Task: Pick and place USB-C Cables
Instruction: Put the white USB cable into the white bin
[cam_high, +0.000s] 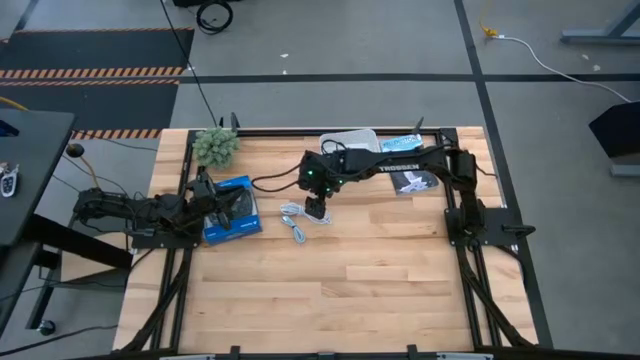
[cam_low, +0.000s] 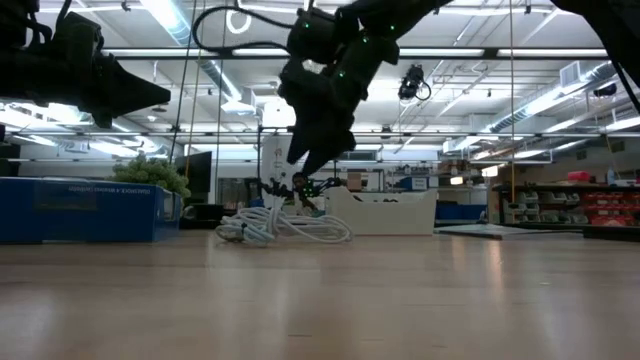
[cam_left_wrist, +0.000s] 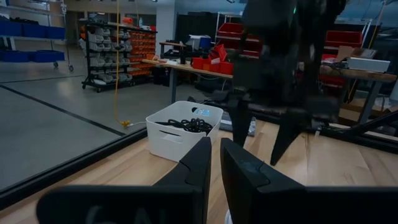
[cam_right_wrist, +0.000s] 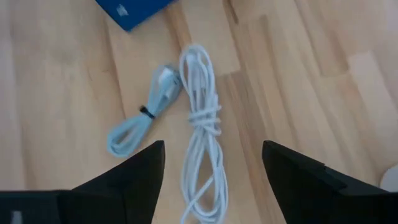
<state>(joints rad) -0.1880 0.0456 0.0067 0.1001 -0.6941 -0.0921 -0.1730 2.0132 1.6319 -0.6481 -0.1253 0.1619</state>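
On the worktop (cam_high: 340, 280), the white tray (cam_high: 352, 138) already holds black cables (cam_left_wrist: 186, 125). The right gripper (cam_right_wrist: 211, 163) hangs spread wide, released, above two pale cables (cam_right_wrist: 200, 137) lying between the tray and blue box (cam_high: 232, 210). Since the bundles nearly touch, a descent could snag both, or pinch one loose loop and drop it; the left gripper (cam_left_wrist: 213, 163), nearly closed and empty, waits over that box.

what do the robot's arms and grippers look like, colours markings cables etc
Both arms are dark, almost black. The right arm carries white TROSSEN lettering, small green lights near its wrist, and a black cable looping off it. The right gripper has two flat, tapered black fingers. The left gripper has matching dark, wedge-shaped fingers.
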